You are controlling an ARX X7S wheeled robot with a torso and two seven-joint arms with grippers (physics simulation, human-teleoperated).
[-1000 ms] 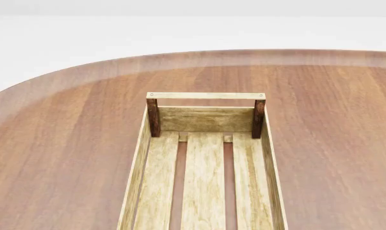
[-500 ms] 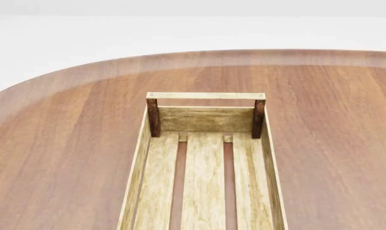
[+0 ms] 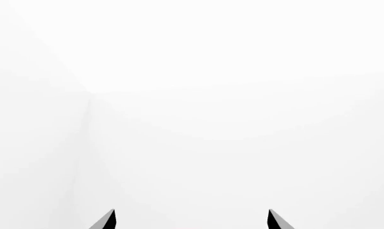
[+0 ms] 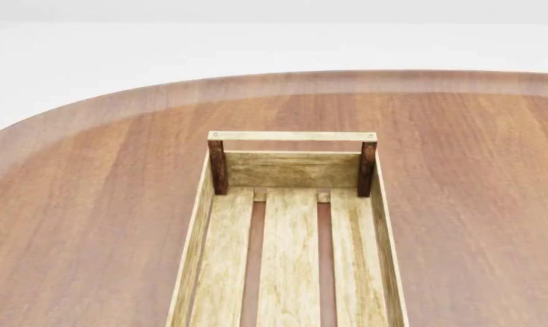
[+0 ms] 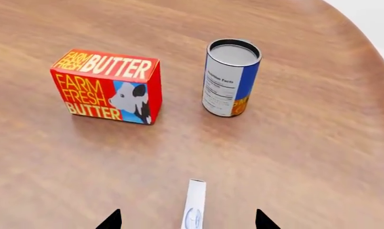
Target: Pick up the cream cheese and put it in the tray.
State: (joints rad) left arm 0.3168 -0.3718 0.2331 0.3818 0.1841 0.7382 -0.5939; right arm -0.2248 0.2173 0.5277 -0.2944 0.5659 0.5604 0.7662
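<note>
Two dark fingertips of my right gripper (image 5: 186,220) stand wide apart, empty, at the frame's lower edge, straddling the thin white-grey cream cheese box (image 5: 193,205) standing on edge on the brown wooden table (image 5: 306,157). Above it stand the red butter box (image 5: 106,86) and blue-and-white can (image 5: 231,77). My left gripper (image 3: 190,220) is likewise spread, empty; the light-wood slatted tray (image 4: 292,169) sits lower centre of the head view.

Lighting even, bright and diffuse throughout, source not discernible. Table (image 4: 92,204): soft pale sheen along its far curved edge, no hard glare. Tray (image 4: 292,170): faint shading under the end rail and between slats. Butter box (image 5: 107,86) and can (image 5: 230,78), beyond the right gripper (image 5: 186,220): weak soft shadows. Left wrist view washed out white, nearly featureless. Renders sharp, no blur or edge distortion.
</note>
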